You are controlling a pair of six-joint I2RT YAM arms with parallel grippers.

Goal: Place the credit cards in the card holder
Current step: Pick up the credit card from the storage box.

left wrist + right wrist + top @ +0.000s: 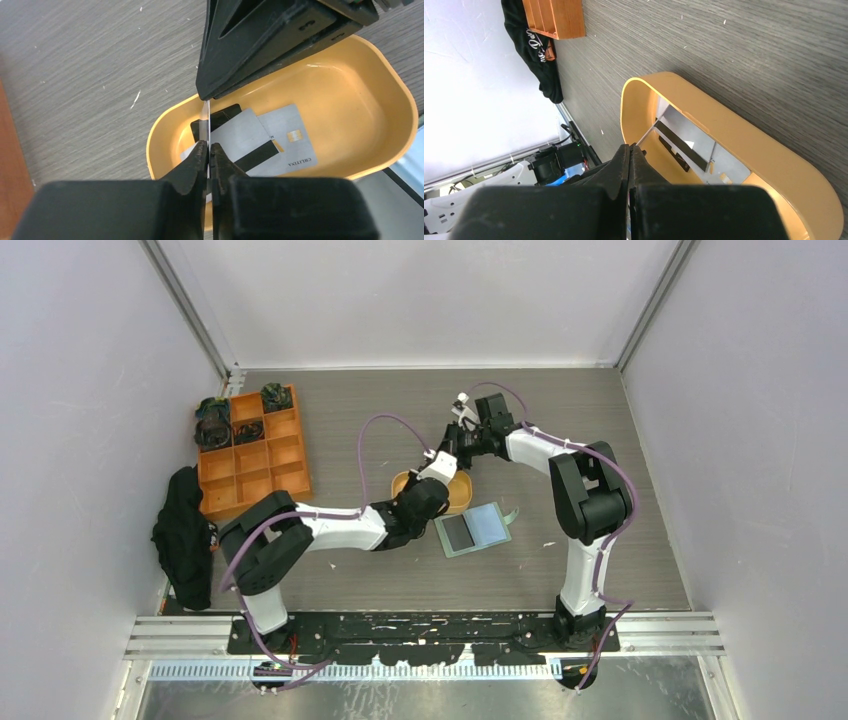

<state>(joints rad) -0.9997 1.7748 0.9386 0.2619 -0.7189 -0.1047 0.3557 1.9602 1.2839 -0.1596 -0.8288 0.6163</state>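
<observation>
One white card (206,120) held edge-on by L claw (207,150) & R claw (630,150), both clamped shut on it, over orange tray (380,65); grey card (290,145) print read approx. as "CBLITINA".

White links (335,525), bulky black joints (588,502) and looping purple cables (385,418).

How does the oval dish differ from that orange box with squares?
The oval tray is one open bowl; the grid organiser is rectangular, split into square compartments. The tray holds credit cards; the organiser holds dark bundles in its far compartments. Both are orange.
</observation>
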